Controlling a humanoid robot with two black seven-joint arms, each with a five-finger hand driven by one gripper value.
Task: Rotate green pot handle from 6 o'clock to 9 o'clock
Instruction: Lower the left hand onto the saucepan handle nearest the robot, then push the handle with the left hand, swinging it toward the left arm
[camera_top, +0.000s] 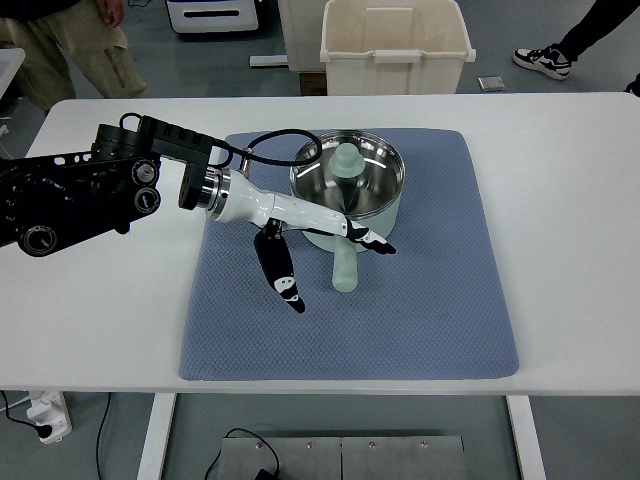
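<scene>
The left robot hand reaches the green pot, fingers spread, seemingly grasping nothing. Its handle points toward six; next, push it clockwise.

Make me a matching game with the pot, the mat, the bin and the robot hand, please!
Things:
1. pot
2. mat
3. bin
4. left robot hand

Clues:
A. blue, lies on the table
B. white, stands on the floor behind the table
C. green, handle points toward the near edge
D. reaches in from the left, fingers spread by the handle

Pairs: 1-C, 2-A, 3-B, 4-D
</scene>
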